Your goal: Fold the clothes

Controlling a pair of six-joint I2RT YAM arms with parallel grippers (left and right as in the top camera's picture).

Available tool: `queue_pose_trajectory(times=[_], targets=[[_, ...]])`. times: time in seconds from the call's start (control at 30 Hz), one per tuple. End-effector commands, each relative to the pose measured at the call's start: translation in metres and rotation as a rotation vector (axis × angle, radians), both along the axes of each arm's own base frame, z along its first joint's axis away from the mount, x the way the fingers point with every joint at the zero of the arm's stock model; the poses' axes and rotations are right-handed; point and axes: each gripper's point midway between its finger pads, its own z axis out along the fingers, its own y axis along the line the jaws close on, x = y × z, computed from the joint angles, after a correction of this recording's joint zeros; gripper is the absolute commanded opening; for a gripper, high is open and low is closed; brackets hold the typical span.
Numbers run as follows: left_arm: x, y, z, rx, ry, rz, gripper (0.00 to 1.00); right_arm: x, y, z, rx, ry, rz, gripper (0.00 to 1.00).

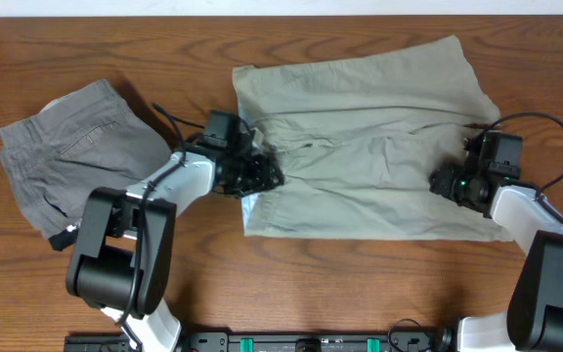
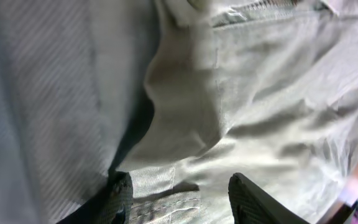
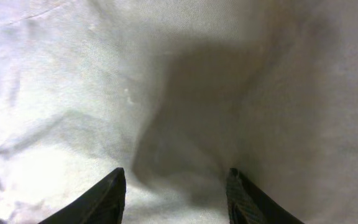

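The clothes [image 1: 369, 127], a pale khaki-green pair of shorts, lie spread and wrinkled across the middle and right of the table. My left gripper [image 1: 267, 176] is at their left waistband edge, where striped lining [image 1: 252, 205] shows. In the left wrist view its gripper [image 2: 179, 180] stands open, with a stitched seam of the clothes [image 2: 260, 93] lying flat between the fingers and the striped lining [image 2: 36, 93] to the left. My right gripper [image 1: 446, 183] rests low on the right part of the cloth. In its wrist view that gripper [image 3: 176, 174] is open over smooth cloth [image 3: 166, 81], pinching nothing.
A darker grey pair of shorts [image 1: 76, 156] lies crumpled at the left of the wooden table [image 1: 27, 59], just beyond the left arm. The right arm's cable [image 1: 545, 122] loops above the right edge of the khaki cloth.
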Motion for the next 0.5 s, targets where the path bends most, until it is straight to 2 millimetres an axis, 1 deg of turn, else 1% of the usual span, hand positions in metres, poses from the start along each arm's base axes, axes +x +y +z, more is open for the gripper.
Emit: queue_pose_trajectory(times=[0.0,0.07,0.13,0.2,0.27,0.33,0.37,0.43,0.47], targets=[[0.009,0.031,-0.023,0.11,0.013,0.051,0.53,-0.017,0.013,-0.021,0.06,0.082,0.009,0.52],[0.011,0.028,-0.014,0.063,0.017,0.042,0.54,-0.02,0.013,-0.019,0.053,0.102,0.033,0.55],[0.012,0.03,-0.006,0.05,0.017,0.035,0.63,-0.021,0.01,-0.011,0.039,0.116,0.053,0.59],[0.011,0.032,0.006,0.055,0.001,0.003,0.67,-0.018,0.004,0.002,0.022,0.113,0.058,0.61],[0.011,0.034,0.021,0.065,-0.037,-0.042,0.76,-0.01,-0.003,0.025,-0.008,0.084,0.073,0.64],[0.011,0.041,0.037,0.104,-0.072,-0.053,0.88,-0.003,-0.007,0.053,-0.036,0.045,0.103,0.68],[0.011,0.046,0.047,0.136,-0.095,-0.059,0.92,-0.001,-0.009,0.069,-0.055,0.026,0.113,0.69],[0.008,0.055,0.064,0.191,-0.131,-0.051,0.95,0.001,-0.014,0.097,-0.092,-0.006,0.103,0.72],[0.005,0.062,0.076,0.223,-0.152,-0.039,0.96,0.001,-0.015,0.111,-0.105,-0.024,0.099,0.77]])
